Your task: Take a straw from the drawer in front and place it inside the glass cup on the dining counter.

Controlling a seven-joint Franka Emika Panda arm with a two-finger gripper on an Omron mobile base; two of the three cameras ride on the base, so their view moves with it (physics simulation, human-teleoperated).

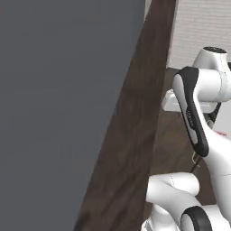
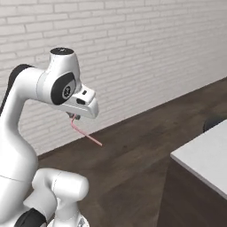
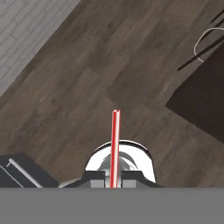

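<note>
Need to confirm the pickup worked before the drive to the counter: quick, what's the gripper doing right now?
Gripper: closed on the straw, which sticks out straight ahead between the fingertips, held in the air above the wood floor.

Right base view: white Franka arm rises at lower left, elbow high, hand pointing down in front of the pale brick wall (image 2: 146, 53). Thin pinkish-red drinking straw (image 2: 86, 134) hangs from the two-finger gripper (image 2: 75, 118), slanting down and to the right, above the dark wood plank floor (image 2: 133, 164). White slab dining counter (image 2: 206, 159) sits at lower right, well apart from the straw. Wall stands behind floor and counter.

Hand view: straw (image 3: 115, 144) runs straight up from between the finger tips, over the floor. Brick wall at upper left. Dark-grey drawer front with its silver bar handle (image 3: 19, 171) at lower left.

Left base view: flat grey panel (image 1: 58, 113) at left, tall dark wood edge (image 1: 135, 135) just right of it, arm further right.
</note>
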